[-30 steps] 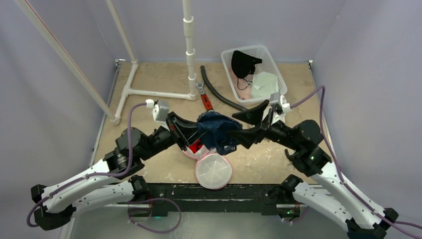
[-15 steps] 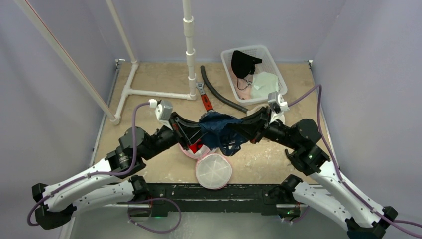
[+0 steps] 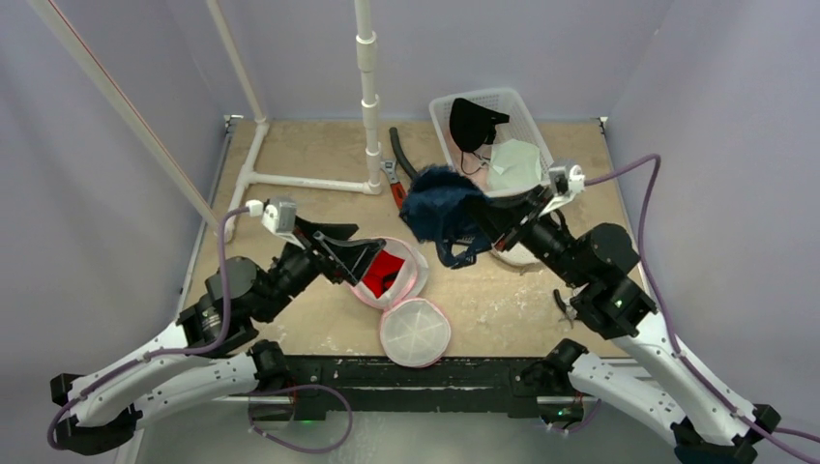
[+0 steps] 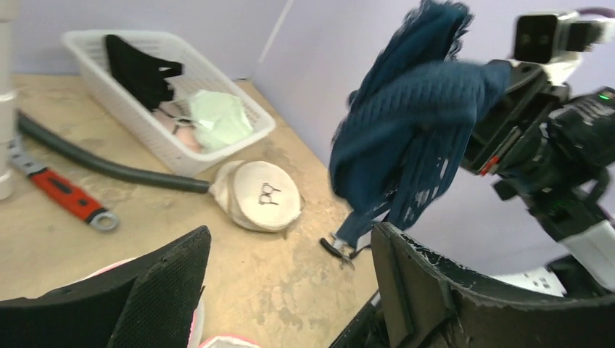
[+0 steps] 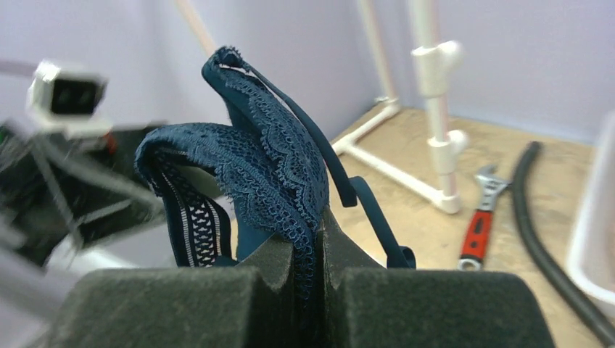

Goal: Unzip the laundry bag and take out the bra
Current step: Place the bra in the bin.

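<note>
The dark blue lace bra (image 3: 440,200) hangs in the air in front of the white basket, clear of the bag. My right gripper (image 3: 482,217) is shut on its lace edge; in the right wrist view the bra (image 5: 265,170) rises from the closed fingertips (image 5: 319,243). The round pink-rimmed laundry bag (image 3: 414,274) lies unzipped on the table, its lid (image 3: 416,332) flopped toward me and something red (image 3: 385,273) inside. My left gripper (image 3: 358,247) stands open and empty just left of the bag, and in its own view the bra (image 4: 413,123) dangles beyond the open left gripper (image 4: 290,272).
A white basket (image 3: 440,104) with clothes stands at the back right. A red-handled wrench (image 3: 397,191), a black hose (image 3: 425,184) and a white PVC pipe frame (image 3: 370,106) lie behind. A white round pouch (image 4: 261,196) rests near the right arm.
The right gripper shut on the bra and lifted it up and back toward the basket. The left gripper let go, opened and drew back to the left of the bag.
</note>
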Action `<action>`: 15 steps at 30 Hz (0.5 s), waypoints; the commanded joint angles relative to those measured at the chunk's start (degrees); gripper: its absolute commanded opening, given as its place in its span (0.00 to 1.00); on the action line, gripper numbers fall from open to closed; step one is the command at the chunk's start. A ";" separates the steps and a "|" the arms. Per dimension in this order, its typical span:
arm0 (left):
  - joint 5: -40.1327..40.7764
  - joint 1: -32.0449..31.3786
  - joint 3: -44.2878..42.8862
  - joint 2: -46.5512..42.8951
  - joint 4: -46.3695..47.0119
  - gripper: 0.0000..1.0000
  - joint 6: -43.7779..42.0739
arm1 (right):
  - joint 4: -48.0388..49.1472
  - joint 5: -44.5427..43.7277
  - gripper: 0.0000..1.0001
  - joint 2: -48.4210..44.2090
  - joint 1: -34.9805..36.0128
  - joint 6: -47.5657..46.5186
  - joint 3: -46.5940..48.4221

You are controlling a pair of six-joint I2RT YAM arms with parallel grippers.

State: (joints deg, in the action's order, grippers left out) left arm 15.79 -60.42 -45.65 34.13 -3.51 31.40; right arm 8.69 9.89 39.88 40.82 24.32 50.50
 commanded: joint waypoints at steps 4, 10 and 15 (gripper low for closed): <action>18.12 0.22 1.64 -6.76 -10.70 0.80 5.34 | -2.95 -33.16 0.00 8.15 -0.25 1.87 9.03; 25.48 0.16 9.07 -14.33 -10.05 0.77 11.44 | -2.15 -36.10 0.00 20.47 -8.18 1.84 17.30; 27.19 0.18 13.30 -16.20 -13.48 0.74 18.85 | -2.38 -26.65 0.00 33.25 -18.21 6.71 23.85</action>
State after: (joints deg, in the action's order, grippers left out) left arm 39.33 -60.42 -35.03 18.57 -13.91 42.98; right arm 5.15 -20.75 67.09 28.01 27.22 69.45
